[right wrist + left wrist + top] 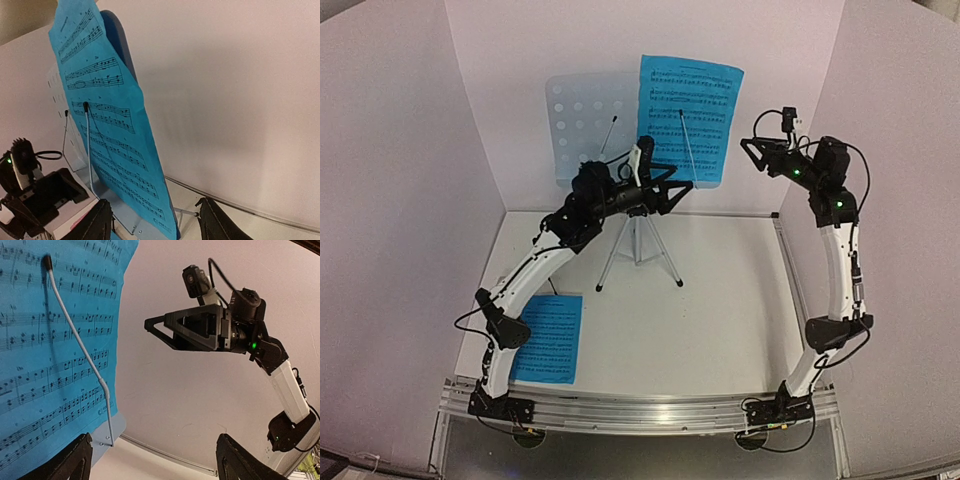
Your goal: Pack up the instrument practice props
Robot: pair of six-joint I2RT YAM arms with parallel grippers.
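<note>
At the near left, the loose blue sheet-music page lies flat on the table, beside the left arm's base.

The left gripper is raised in front of the music stand. Its fingers are spread wide with nothing between them. The pale perforated stand sits on its silver tripod at the far middle of the table.

On the stand's right half is the clipped blue sheet-music page, pinned flat by a thin wire arm that crosses its face. To the right, the right gripper hangs just beside that page's free edge. It is also open and empty, and it is not touching the paper.

The step in hand looks to be taking this page off the stand. To do it well, I would free the wire first. The left fingers could swing it away from the paper. Failing that, slide the sheet sideways out from under the wire, not straight towards the arms. The right fingers should close on the bare right margin, well in from the corner, and pull gently along the stand's face. The paper is thin and could crease or tear against the wire. The stand looks light and could tip on its legs if dragged.

No box, bag or case shows in any view, so I cannot tell where the props are meant to go. The microphone and its small stand cannot be made out.
</note>
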